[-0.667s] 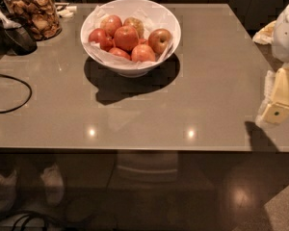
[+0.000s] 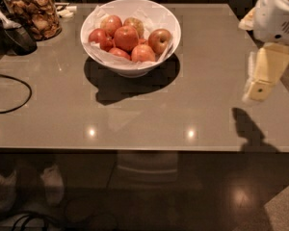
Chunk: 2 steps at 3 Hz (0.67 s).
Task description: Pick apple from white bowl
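The white bowl (image 2: 169,23) stands on the grey table at the back centre, lined with crinkled white paper and holding several red apples. The apple (image 2: 160,40), red with a paler yellowish side and a dark stem dimple, lies at the bowl's right edge. My gripper (image 2: 261,78), cream-coloured, hangs from the white arm (image 2: 279,13) over the table's right side. It is well right of the bowl, in front of it and apart from it. It holds nothing that I can see.
A glass jar of brown snacks (image 2: 31,11) stands at the back left, with a dark scoop-like object (image 2: 17,35) beside it. A black cable (image 2: 12,93) loops on the left of the table. The table's front edge (image 2: 135,149) runs across the middle of the view.
My gripper has moved a little left and up, toward the table. The bowl and apples have not moved.
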Each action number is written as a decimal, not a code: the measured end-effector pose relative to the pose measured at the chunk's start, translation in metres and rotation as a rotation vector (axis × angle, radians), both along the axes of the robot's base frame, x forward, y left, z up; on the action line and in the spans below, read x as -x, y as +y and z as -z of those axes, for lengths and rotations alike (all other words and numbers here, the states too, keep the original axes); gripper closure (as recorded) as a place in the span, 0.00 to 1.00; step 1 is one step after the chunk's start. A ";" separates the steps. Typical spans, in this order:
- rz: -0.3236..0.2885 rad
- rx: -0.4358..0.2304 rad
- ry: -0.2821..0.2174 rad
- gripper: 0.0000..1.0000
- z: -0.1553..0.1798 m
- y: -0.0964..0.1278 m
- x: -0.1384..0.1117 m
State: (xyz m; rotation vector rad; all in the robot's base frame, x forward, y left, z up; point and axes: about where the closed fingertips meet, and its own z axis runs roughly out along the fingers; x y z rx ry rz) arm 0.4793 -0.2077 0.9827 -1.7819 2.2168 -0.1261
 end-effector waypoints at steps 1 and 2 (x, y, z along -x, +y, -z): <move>-0.002 -0.003 -0.010 0.00 -0.001 0.002 -0.002; -0.006 -0.032 -0.016 0.00 0.000 0.002 -0.005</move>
